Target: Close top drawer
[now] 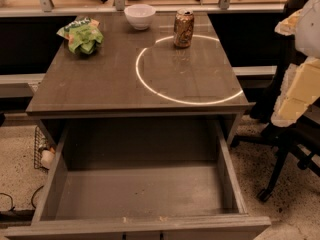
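Observation:
The top drawer point(142, 194) is a wide, deep grey wooden drawer, pulled far out toward me from under the grey cabinet top point(100, 84). Its inside is empty. Its front rim point(140, 225) runs along the bottom of the view with small pale chips on it, and the front panel and handle are cut off below. My gripper shows open at the right edge of this view. The pale white and yellowish shapes point(300, 84) at the right edge are my gripper.
On the cabinet top stand a white bowl point(139, 15), a brown drink can point(183, 28) and a green snack bag point(81, 34). A black office chair point(287, 144) stands at the right. A wire basket point(42, 149) and cables lie on the floor at the left.

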`<state>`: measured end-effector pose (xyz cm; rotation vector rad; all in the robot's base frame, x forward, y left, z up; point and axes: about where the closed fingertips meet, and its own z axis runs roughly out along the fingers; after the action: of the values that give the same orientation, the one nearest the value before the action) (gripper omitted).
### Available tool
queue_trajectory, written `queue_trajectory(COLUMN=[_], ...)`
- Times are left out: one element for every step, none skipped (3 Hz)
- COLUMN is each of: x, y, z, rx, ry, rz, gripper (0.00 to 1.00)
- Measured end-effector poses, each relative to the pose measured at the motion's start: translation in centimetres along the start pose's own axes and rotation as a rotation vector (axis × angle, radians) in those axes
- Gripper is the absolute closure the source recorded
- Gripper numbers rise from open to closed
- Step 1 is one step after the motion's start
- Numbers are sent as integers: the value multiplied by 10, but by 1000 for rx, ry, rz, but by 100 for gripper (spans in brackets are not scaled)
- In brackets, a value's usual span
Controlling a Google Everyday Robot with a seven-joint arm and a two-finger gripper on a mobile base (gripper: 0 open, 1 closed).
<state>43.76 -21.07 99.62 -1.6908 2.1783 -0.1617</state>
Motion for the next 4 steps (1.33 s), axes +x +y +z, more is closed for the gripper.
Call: queue_trajectory(x=[0,3,18,39], y=[0,8,31,66], z=[0,13,41,86], rx=[0,-6,-8,-27], ry=[0,22,80,149], rz=[0,-10,-63,-125], gripper=[0,0,0,0])
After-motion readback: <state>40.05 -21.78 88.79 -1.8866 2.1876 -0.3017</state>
